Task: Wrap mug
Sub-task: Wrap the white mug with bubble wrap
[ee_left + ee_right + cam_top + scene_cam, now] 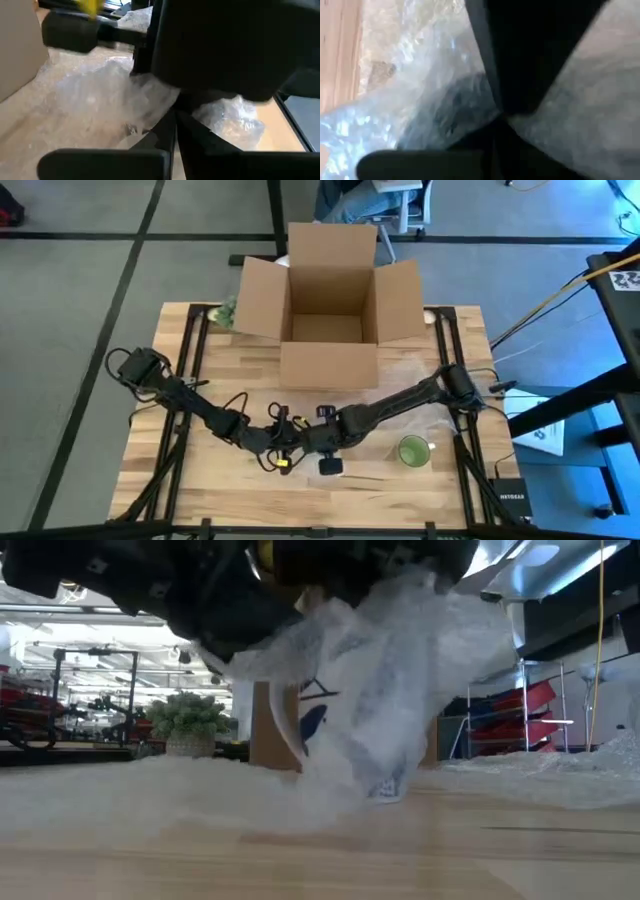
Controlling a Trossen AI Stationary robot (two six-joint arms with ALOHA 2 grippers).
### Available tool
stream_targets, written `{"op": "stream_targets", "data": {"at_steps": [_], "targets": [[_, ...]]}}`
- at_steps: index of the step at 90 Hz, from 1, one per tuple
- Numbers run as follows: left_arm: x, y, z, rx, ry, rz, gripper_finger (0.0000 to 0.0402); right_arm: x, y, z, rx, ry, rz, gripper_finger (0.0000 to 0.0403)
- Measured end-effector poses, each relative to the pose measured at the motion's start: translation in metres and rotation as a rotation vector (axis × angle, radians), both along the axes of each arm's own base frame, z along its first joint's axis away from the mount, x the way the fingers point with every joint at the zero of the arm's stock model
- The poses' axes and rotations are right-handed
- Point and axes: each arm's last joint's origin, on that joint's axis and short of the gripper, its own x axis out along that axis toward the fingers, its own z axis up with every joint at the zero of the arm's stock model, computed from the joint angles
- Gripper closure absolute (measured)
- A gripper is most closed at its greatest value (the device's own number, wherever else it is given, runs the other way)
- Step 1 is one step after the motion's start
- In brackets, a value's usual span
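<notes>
A pale wooden worktop (200, 340) stands on a grey floor, with an open cardboard box (327, 310) at its far side and a green cup (413, 450) near the right front. Both grippers meet at the near middle: the left gripper (283, 442) and right gripper (318, 442) hold a bundle of bubble wrap (370, 700) lifted off the wood; each looks pinched on the film, though I cannot tell the jaws for certain. The mug (312, 725) shows dimly inside, white with a dark mark too blurred to read. It will be rigid and breakable; the wrap is light, limp and slippery, best gripped at gathered folds.
</notes>
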Motion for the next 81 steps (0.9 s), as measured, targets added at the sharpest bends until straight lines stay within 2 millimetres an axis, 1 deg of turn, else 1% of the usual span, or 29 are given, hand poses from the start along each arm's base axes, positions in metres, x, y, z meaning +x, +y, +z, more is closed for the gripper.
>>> {"op": "stream_targets", "data": {"at_steps": [8,19,25,38,47,53,61,66,81], "targets": [[0.0,-0.001,0.0,0.005,0.001,-0.004,0.0402,0.0,0.0,0.001,0.001,0.002,0.002,0.04],[-0.001,-0.001,0.0,0.007,0.001,-0.006,0.0402,0.001,0.001,0.012,0.0,0.009,0.021,0.04],[-0.001,-0.001,-0.001,0.009,0.005,-0.005,0.0402,0.004,0.002,0.023,0.005,-0.004,0.027,0.04],[-0.001,-0.002,0.0,0.014,0.002,-0.012,0.0402,0.003,0.003,0.055,0.009,-0.025,0.029,0.04],[-0.002,-0.002,0.0,0.016,0.003,-0.012,0.0402,0.002,0.003,0.069,0.007,-0.021,0.029,0.04],[-0.001,-0.002,0.0,0.016,0.003,-0.012,0.0402,-0.003,0.004,0.078,0.001,-0.003,0.032,0.04],[-0.002,-0.002,0.0,0.026,0.004,-0.017,0.0402,-0.01,0.007,0.084,-0.012,0.012,0.036,0.04],[-0.002,-0.002,-0.001,0.027,0.005,-0.017,0.0402,-0.016,0.011,0.085,-0.02,0.046,0.041,0.04],[-0.002,-0.002,-0.001,0.028,0.005,-0.018,0.0402,-0.023,0.038,0.085,-0.006,0.013,0.101,0.04]]}}
